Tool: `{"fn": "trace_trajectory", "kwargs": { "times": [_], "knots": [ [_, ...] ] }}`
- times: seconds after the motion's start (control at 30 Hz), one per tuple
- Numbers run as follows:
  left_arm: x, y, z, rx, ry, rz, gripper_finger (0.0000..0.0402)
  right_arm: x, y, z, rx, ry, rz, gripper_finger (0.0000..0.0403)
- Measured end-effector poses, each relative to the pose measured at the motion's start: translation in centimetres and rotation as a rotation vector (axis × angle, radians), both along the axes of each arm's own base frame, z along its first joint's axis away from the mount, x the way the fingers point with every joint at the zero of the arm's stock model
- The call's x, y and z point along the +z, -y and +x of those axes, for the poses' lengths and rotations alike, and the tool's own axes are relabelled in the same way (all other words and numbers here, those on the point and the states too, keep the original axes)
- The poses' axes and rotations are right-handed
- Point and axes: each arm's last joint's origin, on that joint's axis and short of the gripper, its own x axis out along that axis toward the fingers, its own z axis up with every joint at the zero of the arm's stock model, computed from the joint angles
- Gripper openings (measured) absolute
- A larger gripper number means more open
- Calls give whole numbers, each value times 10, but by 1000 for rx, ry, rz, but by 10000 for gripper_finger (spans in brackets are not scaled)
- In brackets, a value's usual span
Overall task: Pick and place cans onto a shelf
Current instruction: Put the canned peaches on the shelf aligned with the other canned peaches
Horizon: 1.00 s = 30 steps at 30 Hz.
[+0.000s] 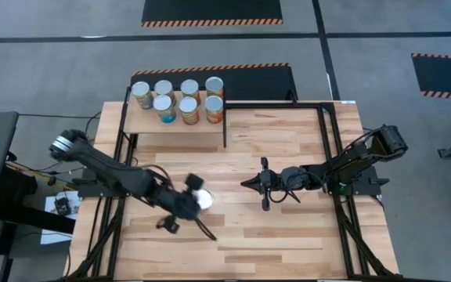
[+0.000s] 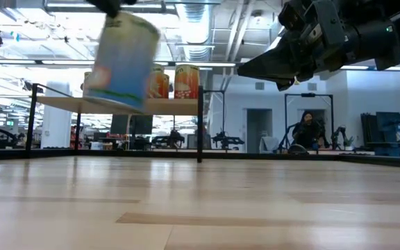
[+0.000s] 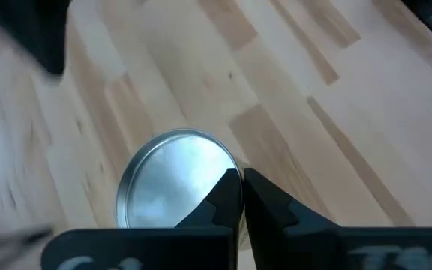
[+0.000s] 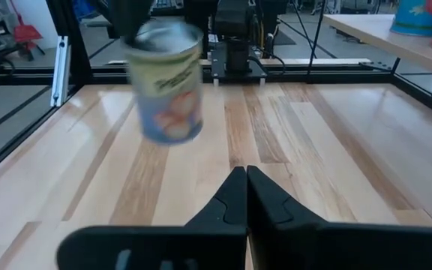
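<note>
Cylindrical shiny-topped can above plank tabletop

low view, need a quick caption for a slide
A blue-labelled can hangs tilted in the air above the wooden table, with more cans lined up on the shelf behind.

grey floor with hazard-striped black mats; white walls, seated person behind.

Seated person in the room beyond the plank tabletop.
</note>
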Motion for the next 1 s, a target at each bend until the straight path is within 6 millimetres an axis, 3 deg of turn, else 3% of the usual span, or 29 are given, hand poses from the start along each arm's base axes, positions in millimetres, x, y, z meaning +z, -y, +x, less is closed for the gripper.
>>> {"fn": "trace_trajectory", "kwargs": {
  "times": [0.33,0.6,0.8,1.0],
  "knots": [
    [4,-74,-101,352,95,-104,0,0,0,0,-1,-1,7,12],
    [25,-121,-178,586,243,-121,0,0,2,1,-9,0,3,12],
    [48,-137,-209,687,259,-3,0,0,6,1,-23,2,2,12],
    [66,-146,-222,756,266,120,0,1,6,1,-22,10,4,12]
  ]
}}
